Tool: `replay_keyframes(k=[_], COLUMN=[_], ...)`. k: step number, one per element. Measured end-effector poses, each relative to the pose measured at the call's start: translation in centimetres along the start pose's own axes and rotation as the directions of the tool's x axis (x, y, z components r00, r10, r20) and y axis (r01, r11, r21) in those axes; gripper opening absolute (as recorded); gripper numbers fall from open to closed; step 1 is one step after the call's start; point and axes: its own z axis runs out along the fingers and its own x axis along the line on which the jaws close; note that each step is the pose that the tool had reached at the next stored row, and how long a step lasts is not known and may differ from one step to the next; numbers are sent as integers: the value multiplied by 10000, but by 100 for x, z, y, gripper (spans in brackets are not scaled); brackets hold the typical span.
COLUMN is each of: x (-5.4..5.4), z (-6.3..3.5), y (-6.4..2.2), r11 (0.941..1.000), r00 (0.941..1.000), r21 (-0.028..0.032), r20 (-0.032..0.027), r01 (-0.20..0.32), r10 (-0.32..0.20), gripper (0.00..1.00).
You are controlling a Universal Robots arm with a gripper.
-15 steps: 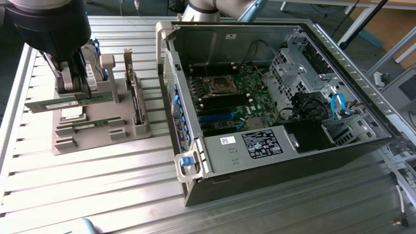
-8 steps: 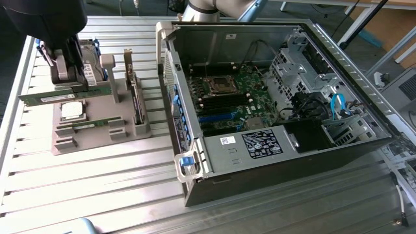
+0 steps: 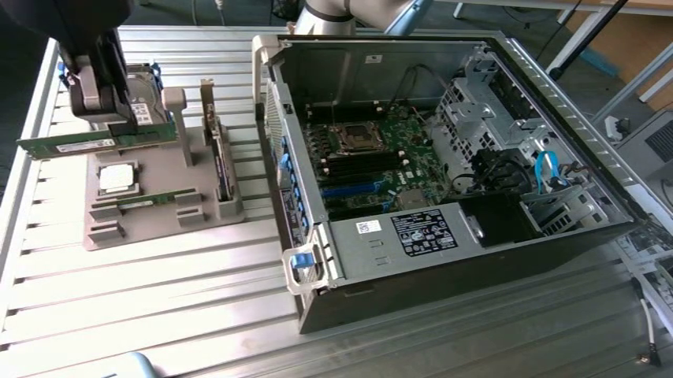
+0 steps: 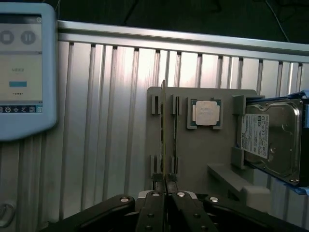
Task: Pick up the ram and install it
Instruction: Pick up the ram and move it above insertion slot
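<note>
My gripper [image 3: 105, 126] hangs above the grey holder tray [image 3: 158, 224] at the exterior view's left, shut on the ram [image 3: 94, 144], a thin green stick held level and lifted off the tray. In the wrist view the fingertips [image 4: 155, 195] pinch that ram [image 4: 163, 135], seen edge-on. A second green stick [image 3: 147, 198] lies in its slot on the tray [image 4: 207, 159], beside the held one [image 4: 174, 128]. The open computer case [image 3: 442, 260] lies at the exterior view's right, its motherboard [image 3: 373, 157] with dark memory slots [image 3: 363, 167] facing up.
The tray also carries a square silver processor [image 3: 116, 178] [image 4: 206, 112], a tall dark expansion card [image 3: 217, 157] standing on edge, and a hard drive [image 4: 270, 135]. A teach pendant [image 4: 21, 72] lies on the ribbed metal table [image 3: 158, 315]. Cables and a drive cage [image 3: 526, 169] fill the case's right side.
</note>
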Motion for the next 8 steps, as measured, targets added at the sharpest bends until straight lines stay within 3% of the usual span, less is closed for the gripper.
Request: replay_keyframes(k=[8], x=[-7], z=[-170], y=[3], r11=[10000], r00=[10000], r21=[-1], r20=[0], r01=[0], r10=[0], gripper=[12])
